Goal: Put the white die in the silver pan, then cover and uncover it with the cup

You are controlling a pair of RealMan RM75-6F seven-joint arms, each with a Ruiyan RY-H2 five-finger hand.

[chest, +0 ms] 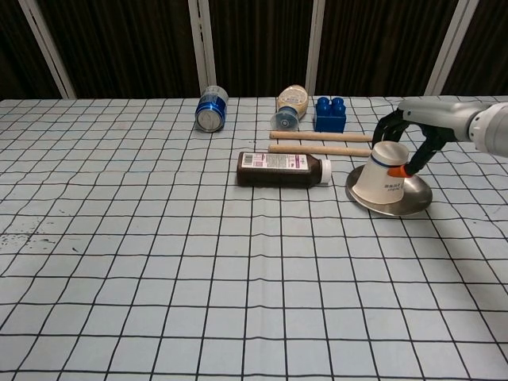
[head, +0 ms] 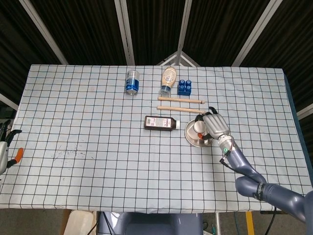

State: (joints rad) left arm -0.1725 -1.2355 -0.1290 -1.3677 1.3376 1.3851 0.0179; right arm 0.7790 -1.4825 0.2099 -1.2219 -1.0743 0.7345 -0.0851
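The white paper cup [chest: 384,176] stands upside down and tilted on the silver pan [chest: 414,203], right of the table's middle. My right hand [chest: 416,128] grips the cup near its upturned base from the right, an orange-tipped finger against its right side. In the head view the same hand [head: 213,125] covers part of the cup [head: 197,128] and the pan [head: 191,136]. No view shows the white die. My left hand [head: 5,148] hangs at the far left table edge with fingers apart, holding nothing.
A brown bottle [chest: 282,169] lies just left of the pan. Two wooden sticks [chest: 321,136] lie behind it, with a blue brick [chest: 330,113], a lying squeeze bottle [chest: 289,107] and a blue can [chest: 209,109] further back.
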